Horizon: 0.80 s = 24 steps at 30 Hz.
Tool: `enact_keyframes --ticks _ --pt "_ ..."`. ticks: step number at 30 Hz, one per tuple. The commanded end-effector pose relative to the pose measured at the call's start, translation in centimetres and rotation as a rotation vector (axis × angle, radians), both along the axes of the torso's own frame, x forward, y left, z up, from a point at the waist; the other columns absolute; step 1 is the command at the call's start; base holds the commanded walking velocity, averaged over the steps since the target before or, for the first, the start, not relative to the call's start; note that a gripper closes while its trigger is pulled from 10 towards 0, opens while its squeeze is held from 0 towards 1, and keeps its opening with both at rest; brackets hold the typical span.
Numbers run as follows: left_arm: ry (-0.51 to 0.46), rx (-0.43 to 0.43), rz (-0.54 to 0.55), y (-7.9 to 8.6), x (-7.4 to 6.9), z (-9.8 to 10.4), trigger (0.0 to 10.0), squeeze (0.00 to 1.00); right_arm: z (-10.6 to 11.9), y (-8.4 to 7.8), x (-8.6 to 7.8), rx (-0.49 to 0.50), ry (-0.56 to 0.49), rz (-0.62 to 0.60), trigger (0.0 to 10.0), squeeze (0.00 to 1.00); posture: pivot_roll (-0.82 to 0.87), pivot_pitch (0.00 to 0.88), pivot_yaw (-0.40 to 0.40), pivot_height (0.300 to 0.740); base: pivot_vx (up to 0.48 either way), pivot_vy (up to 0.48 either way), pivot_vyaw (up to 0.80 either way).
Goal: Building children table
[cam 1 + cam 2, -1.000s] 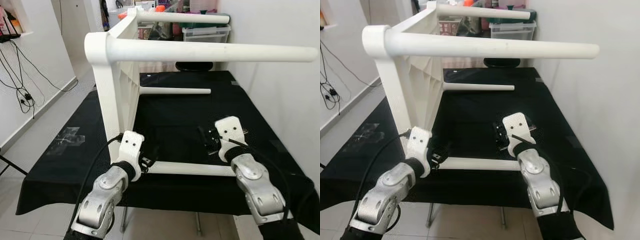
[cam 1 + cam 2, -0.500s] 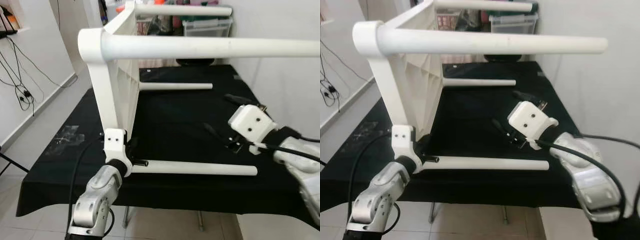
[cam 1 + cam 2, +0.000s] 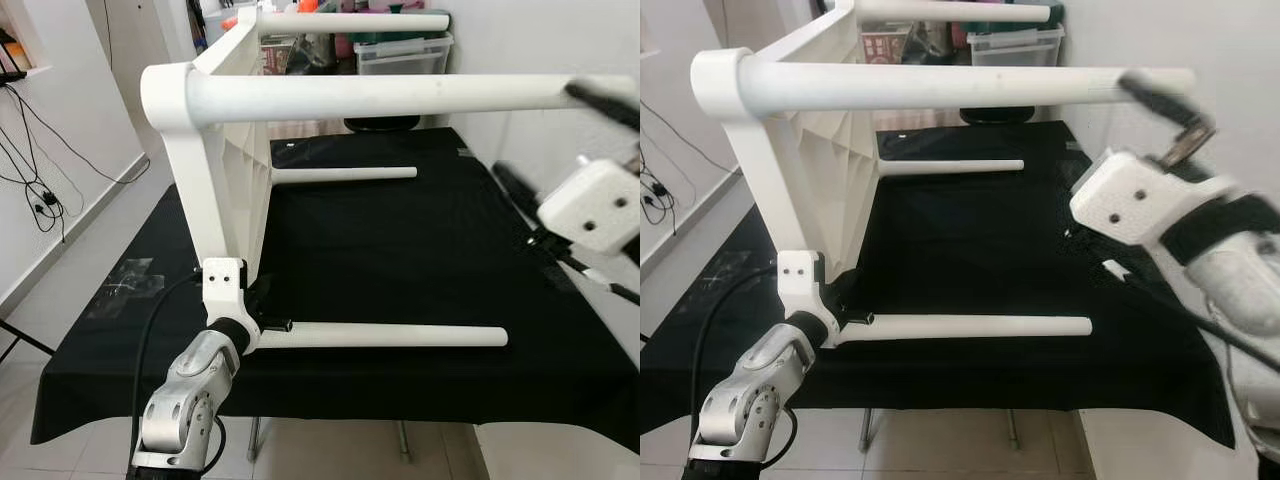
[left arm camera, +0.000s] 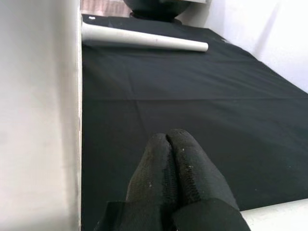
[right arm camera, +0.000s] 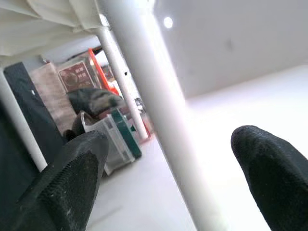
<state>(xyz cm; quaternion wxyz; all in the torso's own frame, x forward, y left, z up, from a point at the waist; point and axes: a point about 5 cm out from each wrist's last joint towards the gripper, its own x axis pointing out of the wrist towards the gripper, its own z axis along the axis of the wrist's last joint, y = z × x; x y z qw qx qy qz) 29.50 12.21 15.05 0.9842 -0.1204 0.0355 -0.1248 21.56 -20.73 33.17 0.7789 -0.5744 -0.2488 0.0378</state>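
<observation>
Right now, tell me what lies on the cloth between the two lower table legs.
Nothing: between the near lower leg and the far lower leg there is bare black cloth, seen in both eye views and the left wrist view.

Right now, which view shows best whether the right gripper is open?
The right wrist view: both black fingers stand wide apart around the upper near table leg. The eye views show the right gripper blurred beside that leg.
</observation>
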Motion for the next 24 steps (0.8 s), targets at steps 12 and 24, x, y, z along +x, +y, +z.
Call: enact_keyframes --ticks 12,24 --pt "0.056 -0.036 0.112 1.6 0.1 -0.4 10.0 0.0 -1.5 2.9 2.5 -0.041 -0.038 0.06 10.0 0.0 -0.17 0.021 0.03 0.74 0.0 0.0 0.0" --pt "0.092 -0.045 0.141 3.0 -1.1 -1.0 10.0 0.0 -0.1 2.0 3.6 -0.062 -0.124 -0.014 10.0 0.0 -0.14 0.027 0.005 0.74 0.0 0.0 0.0"
